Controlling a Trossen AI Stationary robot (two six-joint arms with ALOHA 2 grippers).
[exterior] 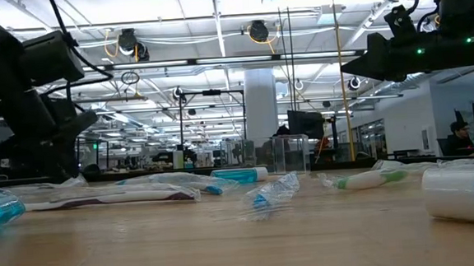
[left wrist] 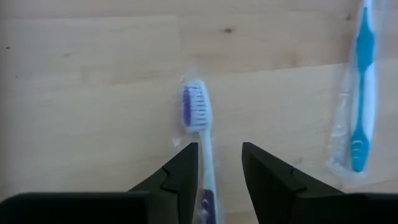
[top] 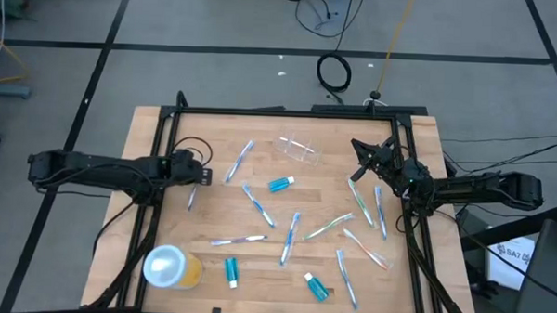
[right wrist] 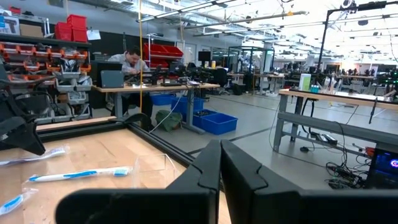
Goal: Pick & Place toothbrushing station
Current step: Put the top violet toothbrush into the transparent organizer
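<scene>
Several wrapped toothbrushes lie flat and scattered on the wooden table (top: 256, 258). One with purple-white bristles (left wrist: 198, 115) lies under my left gripper (left wrist: 220, 152), which points down at the table's left (top: 190, 179). It is open, one finger on each side of the handle; I cannot tell whether they touch. The clear cup (top: 297, 150) is at the far middle. Three teal tubes (top: 280, 184) (top: 231, 271) (top: 317, 286) lie on the table. My right gripper (right wrist: 221, 155) is shut and empty, raised above the table's far right (top: 360, 157).
An orange-yellow cup with a white lid (top: 171, 266) stands at the near left. A black frame (top: 289, 111) runs around the table. A blue toothbrush (left wrist: 362, 87) lies beside my left gripper. A person (right wrist: 132, 62) sits at a desk beyond the table.
</scene>
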